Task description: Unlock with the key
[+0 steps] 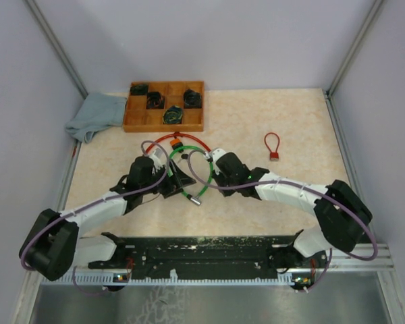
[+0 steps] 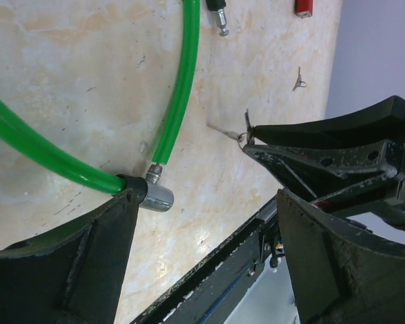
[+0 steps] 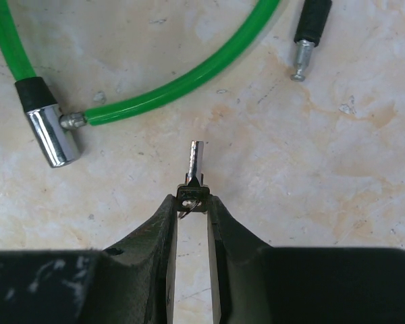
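1. Just beside the green cable lock's (image 3: 189, 77) chrome barrel (image 3: 52, 138): key (image 3: 196, 165) pinched by its head in right gripper (image 3: 192, 202), not inserted.
2. Left gripper (image 2: 206, 202) at the barrel, wide open, empty.
3. Remaining: insert, turn.

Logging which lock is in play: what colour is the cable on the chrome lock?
The cable is green, clearest in the right wrist view.

We see two arms, the left arm (image 1: 101, 206) and right arm (image 1: 290, 192), each with white link shells and bulky black joint housings. A thin purple cable (image 1: 375, 243) loops along each. Our jaws are matte black wedges, scuffed, with small round holes.
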### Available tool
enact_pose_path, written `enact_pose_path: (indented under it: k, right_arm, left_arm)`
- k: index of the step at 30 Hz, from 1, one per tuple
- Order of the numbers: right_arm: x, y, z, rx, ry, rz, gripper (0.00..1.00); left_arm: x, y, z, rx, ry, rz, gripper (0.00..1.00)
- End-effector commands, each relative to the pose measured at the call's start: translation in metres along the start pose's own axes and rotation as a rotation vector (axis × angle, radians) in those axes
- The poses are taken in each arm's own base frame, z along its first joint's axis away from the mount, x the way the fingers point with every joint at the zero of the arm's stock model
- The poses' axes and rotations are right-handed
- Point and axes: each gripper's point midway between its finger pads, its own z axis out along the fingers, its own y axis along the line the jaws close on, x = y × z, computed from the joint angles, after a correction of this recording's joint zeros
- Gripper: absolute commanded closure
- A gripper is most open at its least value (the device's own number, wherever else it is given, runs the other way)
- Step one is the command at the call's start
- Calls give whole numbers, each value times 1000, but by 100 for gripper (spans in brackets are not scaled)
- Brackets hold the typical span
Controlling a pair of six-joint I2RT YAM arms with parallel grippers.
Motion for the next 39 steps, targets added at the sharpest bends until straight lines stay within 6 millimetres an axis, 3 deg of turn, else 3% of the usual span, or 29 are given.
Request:
enact_pose_path:
  k: [1,7,21,27,34,36,39]
  right_arm:
    - [-34,18,-10,-39,-165,-42,98]
    - [-48,32,-19,-73,-253,-54,98]
    - [-58,54,-28,-134,-330,-84,98]
    - [-60,57,-31,-136,-348,-86,98]
    - [-62,56,-32,-130,-360,-82,97]
    - [-62,57,-32,-132,-360,-81,93]
    - [-63,57,-38,-142,-368,-70,82]
  left_arm:
    - [-8,-33,5,115,3,12,13]
    - [-8,-48,19,158,28,-1,18]
    - [5,-56,49,181,88,-30,38]
    - [7,-55,53,175,93,-32,55]
    - [7,-61,53,190,95,-3,90]
    - [5,-64,52,191,91,22,100]
    - [-1,-69,48,199,62,89,100]
